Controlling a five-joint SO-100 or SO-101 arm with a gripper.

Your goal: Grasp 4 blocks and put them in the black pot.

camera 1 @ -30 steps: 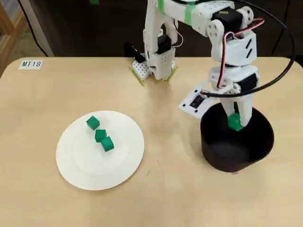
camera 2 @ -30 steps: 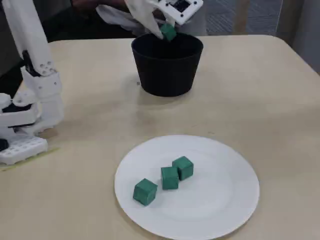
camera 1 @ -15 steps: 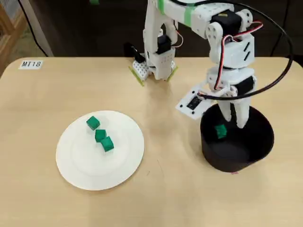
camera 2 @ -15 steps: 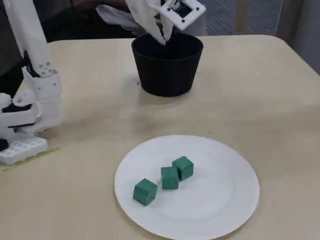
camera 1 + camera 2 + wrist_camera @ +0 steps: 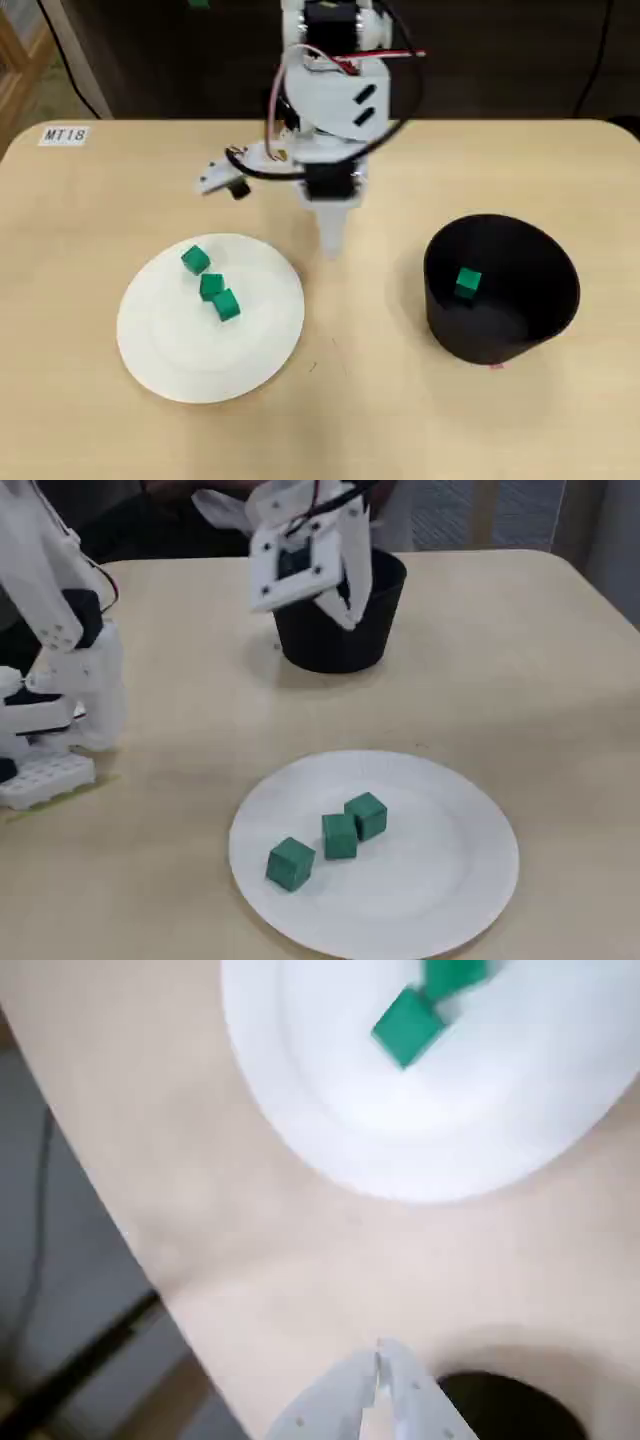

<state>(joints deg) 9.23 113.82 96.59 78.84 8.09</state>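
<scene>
Three green blocks [image 5: 195, 260] [image 5: 211, 287] [image 5: 227, 304] lie close together on a white plate [image 5: 190, 350]. In the fixed view these blocks [image 5: 291, 863] [image 5: 339, 835] [image 5: 367, 815] sit left of the plate's [image 5: 440, 870] middle. Another block [image 5: 467, 283] rests inside the black pot [image 5: 500, 345] at the right. My gripper [image 5: 330, 245] hangs shut and empty over the bare table between plate and pot. The wrist view shows its fingertips [image 5: 385, 1355] together, the plate [image 5: 480, 1110] with a block [image 5: 407, 1026] ahead and the pot's rim [image 5: 510, 1405] at the bottom. In the fixed view the gripper [image 5: 352, 610] stands in front of the pot [image 5: 320, 645].
The arm's white base [image 5: 50, 770] stands at the table's left side in the fixed view. A label reading MT18 [image 5: 66, 135] is stuck at the far left corner. The table's back edge runs just behind the arm.
The gripper let the block fall into the pot, then swung left out of the pot toward the plate and closed. The three blocks on the plate have not moved.
</scene>
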